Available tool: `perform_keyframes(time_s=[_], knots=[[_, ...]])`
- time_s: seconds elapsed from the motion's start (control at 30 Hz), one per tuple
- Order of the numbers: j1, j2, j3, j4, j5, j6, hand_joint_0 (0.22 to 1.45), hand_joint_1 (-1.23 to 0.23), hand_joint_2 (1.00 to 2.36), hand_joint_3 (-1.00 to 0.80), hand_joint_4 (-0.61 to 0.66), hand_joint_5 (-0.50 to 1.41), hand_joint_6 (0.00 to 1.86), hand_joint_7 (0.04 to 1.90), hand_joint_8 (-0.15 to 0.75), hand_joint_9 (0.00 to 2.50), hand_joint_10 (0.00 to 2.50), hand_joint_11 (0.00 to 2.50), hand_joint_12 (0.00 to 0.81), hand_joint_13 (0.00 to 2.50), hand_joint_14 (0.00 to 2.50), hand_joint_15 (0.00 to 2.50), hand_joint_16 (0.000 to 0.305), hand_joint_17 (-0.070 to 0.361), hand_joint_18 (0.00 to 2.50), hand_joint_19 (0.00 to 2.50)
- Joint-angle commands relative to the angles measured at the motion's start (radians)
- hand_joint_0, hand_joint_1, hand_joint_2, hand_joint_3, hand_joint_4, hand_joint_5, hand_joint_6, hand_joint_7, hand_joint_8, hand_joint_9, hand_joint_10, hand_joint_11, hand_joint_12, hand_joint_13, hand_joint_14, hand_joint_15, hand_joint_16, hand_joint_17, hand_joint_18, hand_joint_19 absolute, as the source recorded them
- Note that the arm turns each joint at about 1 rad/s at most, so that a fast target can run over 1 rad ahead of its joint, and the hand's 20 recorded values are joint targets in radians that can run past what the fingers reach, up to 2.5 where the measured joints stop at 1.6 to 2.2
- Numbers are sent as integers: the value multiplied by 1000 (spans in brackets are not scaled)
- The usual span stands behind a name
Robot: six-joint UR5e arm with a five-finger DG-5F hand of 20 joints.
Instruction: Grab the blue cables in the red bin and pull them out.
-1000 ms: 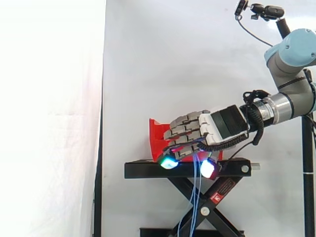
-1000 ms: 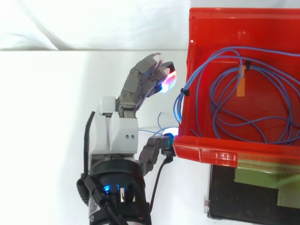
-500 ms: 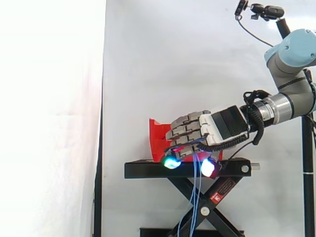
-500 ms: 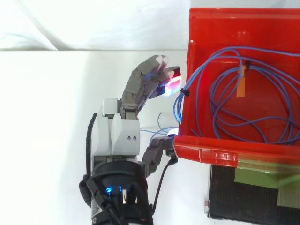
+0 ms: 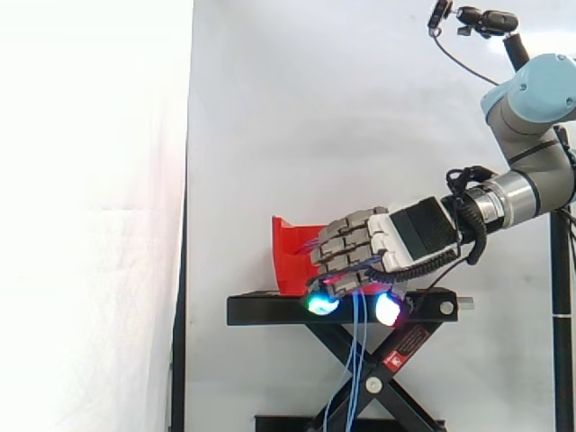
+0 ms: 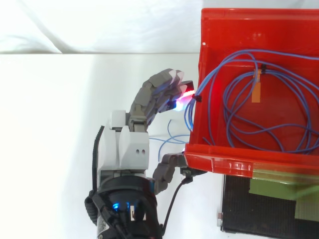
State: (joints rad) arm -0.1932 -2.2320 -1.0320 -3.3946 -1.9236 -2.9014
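1. Cables (image 6: 191, 112) lie coiled in the bin (image 6: 224, 162). I see a few strands spill over its rim and hang down past the stand (image 5: 270, 310).
2. Hand (image 6: 124, 149) sits at that rim, right beside the hanging strands.
3. I can't tell whether it grips them.

No legible text; red label (image 5: 407, 346) unreadable.

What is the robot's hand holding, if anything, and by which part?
It cannot be told: the hand is at the red bin's front edge, where the blue cables spill over and hang down, but no clear grip shows.
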Motion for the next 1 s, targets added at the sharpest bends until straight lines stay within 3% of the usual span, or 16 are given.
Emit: perform_keyframes(time_s=[0.0,0.43,0.97], knots=[[1,2,1,12,0,-23,694,-965,1000,-1000,296,688,2,697,256,699,19,461,335,609,17,424,45,101,450,549],[3,0,0,66,0,-25,672,-983,1000,-1000,293,746,2,691,264,753,17,468,337,642,16,434,46,103,483,545],[0,0,0,47,0,-25,673,-1001,1000,-1000,304,764,4,694,266,768,19,473,337,652,15,423,45,102,496,554]])
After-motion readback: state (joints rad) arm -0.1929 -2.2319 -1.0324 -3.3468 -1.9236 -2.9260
